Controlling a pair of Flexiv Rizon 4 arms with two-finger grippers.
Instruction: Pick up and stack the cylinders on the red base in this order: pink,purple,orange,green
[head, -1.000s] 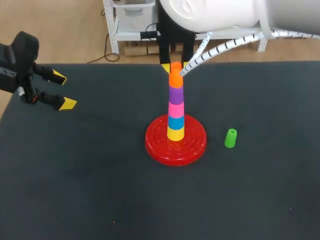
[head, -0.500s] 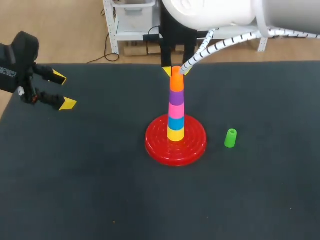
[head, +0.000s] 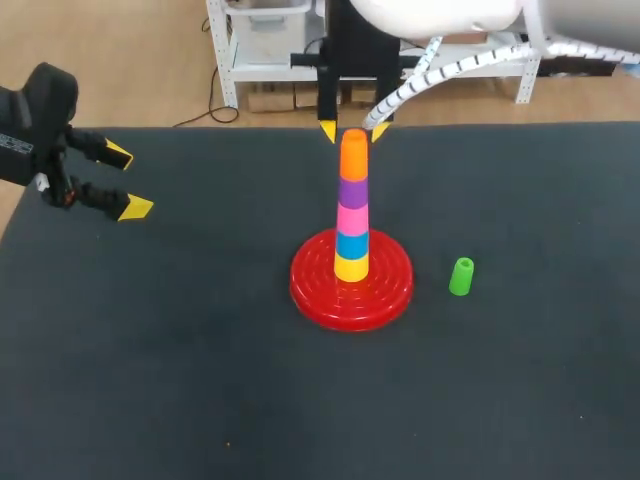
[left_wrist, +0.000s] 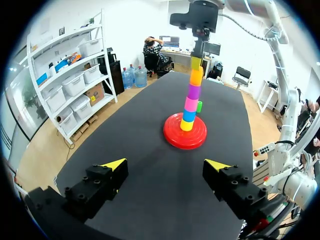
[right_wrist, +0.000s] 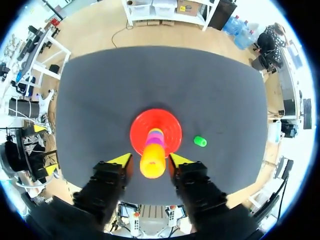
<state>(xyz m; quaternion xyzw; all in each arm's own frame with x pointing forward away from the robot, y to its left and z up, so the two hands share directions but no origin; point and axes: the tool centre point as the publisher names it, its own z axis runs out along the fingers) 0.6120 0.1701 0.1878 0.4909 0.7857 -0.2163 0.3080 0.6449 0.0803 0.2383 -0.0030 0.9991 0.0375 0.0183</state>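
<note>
On the red base stands a tower of cylinders: yellow, blue, pink, purple, with the orange cylinder on top. My right gripper hangs over the tower, open, one yellow tip on each side of the orange cylinder's top with small gaps. From the right wrist view, the orange cylinder sits between the spread fingers. The green cylinder stands alone on the mat to the right of the base. My left gripper is open and holds nothing at the table's far left.
The black mat covers the whole table. Apart from the base and the green cylinder, nothing else lies on it. The left wrist view shows the tower well ahead of its fingers.
My right gripper let go of the orange cylinder, spread its fingers and shifted a little sideways. The orange cylinder stays on the purple one. The left arm has not moved.
</note>
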